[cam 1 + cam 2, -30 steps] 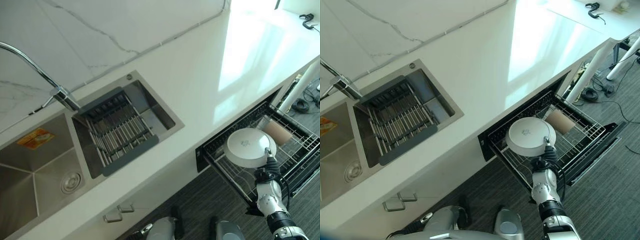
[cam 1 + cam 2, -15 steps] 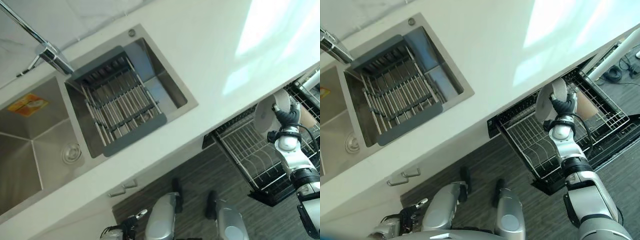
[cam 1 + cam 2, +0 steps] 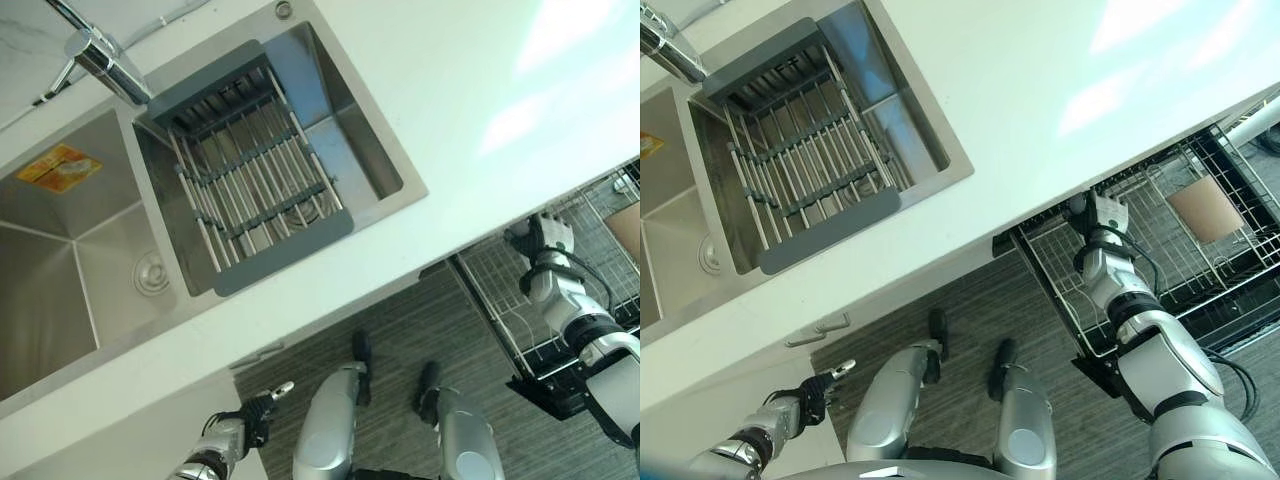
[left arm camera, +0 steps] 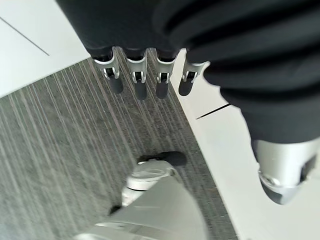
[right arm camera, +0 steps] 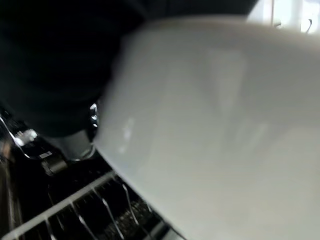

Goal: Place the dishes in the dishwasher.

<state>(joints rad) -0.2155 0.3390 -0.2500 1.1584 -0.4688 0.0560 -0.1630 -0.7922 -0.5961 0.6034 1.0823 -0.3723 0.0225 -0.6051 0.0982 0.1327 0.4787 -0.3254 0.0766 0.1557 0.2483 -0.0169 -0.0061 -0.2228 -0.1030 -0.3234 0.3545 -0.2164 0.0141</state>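
Reaching into the dishwasher rack (image 3: 1160,245) w/ our right robot hand (image 3: 1102,213), we hold a white plate (image 5: 220,125) close against the palm, over the rack wires at its back-left corner; fingers curled round it. A tan dish (image 3: 1206,209) sits further right in the rack. Left robot hand (image 3: 252,410) hangs low over the floor, well apart from the rack, fingers straight, holding nothing.
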